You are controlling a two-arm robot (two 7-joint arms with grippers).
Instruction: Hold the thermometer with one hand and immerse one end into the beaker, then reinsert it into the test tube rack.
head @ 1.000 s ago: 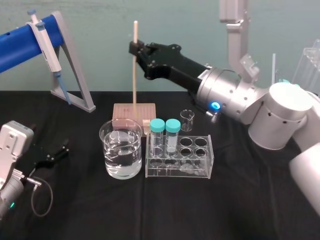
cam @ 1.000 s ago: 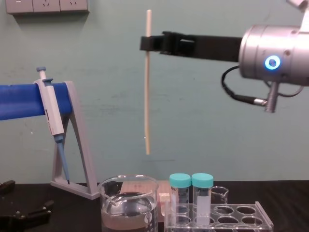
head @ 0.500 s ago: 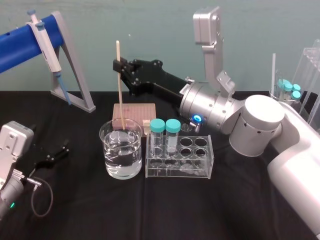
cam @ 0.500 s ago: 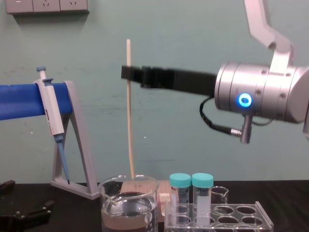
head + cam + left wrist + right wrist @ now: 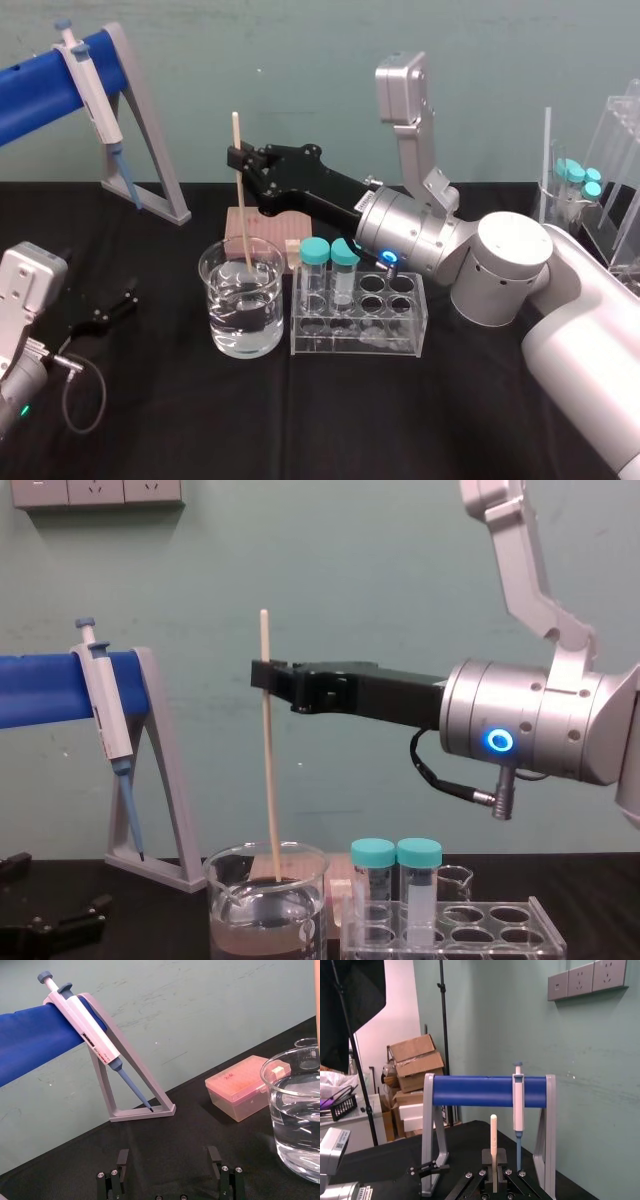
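We see the right gripper (image 5: 262, 674) lower than half a second ago, so the thin, cream-white thermometer (image 5: 267, 770), upright, now reaches inside the wide clear glass beaker (image 5: 222, 910), about at the clear liquid. This flat black pincer pinches the rod near its top. The left gripper (image 5: 167, 1160) lies spread apart on the black table (image 5: 150, 420).

Mid-frame, the glossy clear glass beaker (image 5: 240, 310) and shiny clear plastic rack (image 5: 355, 345) sit on matt black cloth (image 5: 300, 420), near the matt cream thermometer (image 5: 241, 210) and smooth silver metal arm joint (image 5: 415, 235).
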